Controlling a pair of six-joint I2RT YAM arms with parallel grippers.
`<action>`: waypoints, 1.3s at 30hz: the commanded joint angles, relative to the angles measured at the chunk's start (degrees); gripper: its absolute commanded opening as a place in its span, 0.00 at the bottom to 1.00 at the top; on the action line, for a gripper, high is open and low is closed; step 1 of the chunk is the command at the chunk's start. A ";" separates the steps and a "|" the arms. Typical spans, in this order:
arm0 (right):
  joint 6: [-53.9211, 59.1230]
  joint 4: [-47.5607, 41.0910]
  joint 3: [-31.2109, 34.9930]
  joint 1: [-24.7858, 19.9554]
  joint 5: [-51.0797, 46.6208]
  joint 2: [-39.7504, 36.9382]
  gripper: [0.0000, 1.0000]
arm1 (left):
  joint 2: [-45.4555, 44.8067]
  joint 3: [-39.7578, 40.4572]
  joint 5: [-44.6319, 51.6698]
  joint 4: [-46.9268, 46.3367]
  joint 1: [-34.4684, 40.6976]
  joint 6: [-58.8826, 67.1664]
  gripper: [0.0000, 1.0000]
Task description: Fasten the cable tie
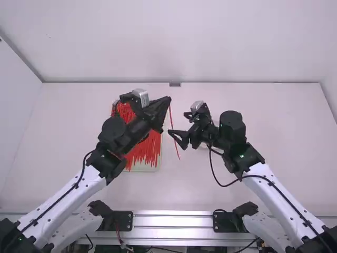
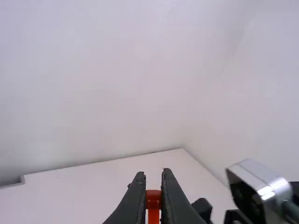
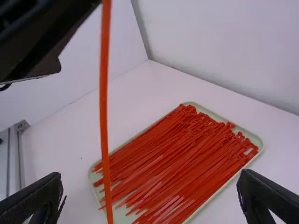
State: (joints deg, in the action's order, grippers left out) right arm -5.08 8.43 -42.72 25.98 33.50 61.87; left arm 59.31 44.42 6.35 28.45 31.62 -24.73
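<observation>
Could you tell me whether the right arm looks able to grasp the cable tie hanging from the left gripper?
Probably yes: the right gripper is open right beside the cable tie, which hangs free below the left gripper, with nothing between them.

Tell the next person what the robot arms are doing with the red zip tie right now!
Left gripper: shut on one red cable tie, held up; it hangs straight.
Right gripper: open, beside the hanging tie, holding nothing.
Spare ties lie on the tray.
Done: one tie picked up. Left: probably pass it to the right gripper, the left one letting go.
</observation>
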 commanded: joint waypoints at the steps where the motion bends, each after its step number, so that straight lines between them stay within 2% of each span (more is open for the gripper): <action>1: -1.11 -0.07 0.35 -0.11 1.60 0.39 0.94 | 1.51 1.81 -1.11 1.05 0.63 -2.29 0.02; 3: -1.11 -0.07 0.37 -0.11 2.10 0.39 0.89 | 1.95 1.81 -1.46 1.46 0.63 -3.17 0.02; 4: -0.90 -0.07 0.37 -0.11 2.95 0.39 0.82 | 2.56 1.81 -1.03 2.43 0.63 -3.15 0.02; 10: -0.04 -0.07 0.35 1.14 2.86 0.39 0.59 | 4.24 1.81 -1.09 3.08 0.63 -4.68 0.02; 15: 0.57 -0.26 0.35 1.95 2.47 0.39 0.50 | 4.24 1.81 -1.07 3.63 0.63 -5.86 0.02; 17: 0.57 -0.61 0.35 1.51 2.47 0.39 0.43 | 4.22 1.81 -1.25 3.52 0.63 -5.90 0.02; 19: 0.52 -0.94 0.37 1.18 2.49 0.39 0.34 | 4.24 1.81 -0.81 3.52 0.61 -5.95 0.02; 21: 0.57 -1.25 0.37 0.72 2.47 0.39 0.16 | 4.24 1.81 -0.57 3.56 0.63 -5.95 0.02; 22: 0.52 -1.29 0.37 0.63 2.49 0.39 0.11 | 4.24 1.81 -0.59 3.54 0.63 -5.95 0.02; 23: 0.55 -1.38 0.35 0.52 2.47 0.39 0.00 | 4.24 1.81 -0.61 3.52 0.63 -5.90 0.02; 29: 0.61 -1.53 0.35 0.68 2.45 0.39 0.00 | 4.24 1.79 0.63 3.54 0.63 -5.90 0.04; 31: 0.59 -1.51 0.37 0.17 2.49 0.39 0.00 | 4.24 1.79 0.68 3.50 0.63 -5.88 0.17; 32: 0.59 -1.51 0.37 0.17 2.49 0.39 0.00 | 4.24 1.79 0.68 3.50 0.63 -5.88 0.19; 34: 1.29 -1.57 0.35 -0.24 2.54 0.39 0.00 | 4.24 1.79 0.68 3.54 0.63 -5.90 0.37; 35: 1.51 -1.57 0.35 -0.59 2.71 0.33 0.00 | 4.24 1.79 0.61 3.54 0.63 -5.62 0.51; 39: 1.49 -1.97 0.35 -2.78 2.73 -0.24 0.00 | 4.20 1.79 0.28 3.85 0.52 -5.20 0.71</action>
State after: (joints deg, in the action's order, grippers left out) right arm -4.08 6.55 -42.72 24.60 35.66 61.87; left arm 63.59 44.42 6.37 31.64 32.01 -30.48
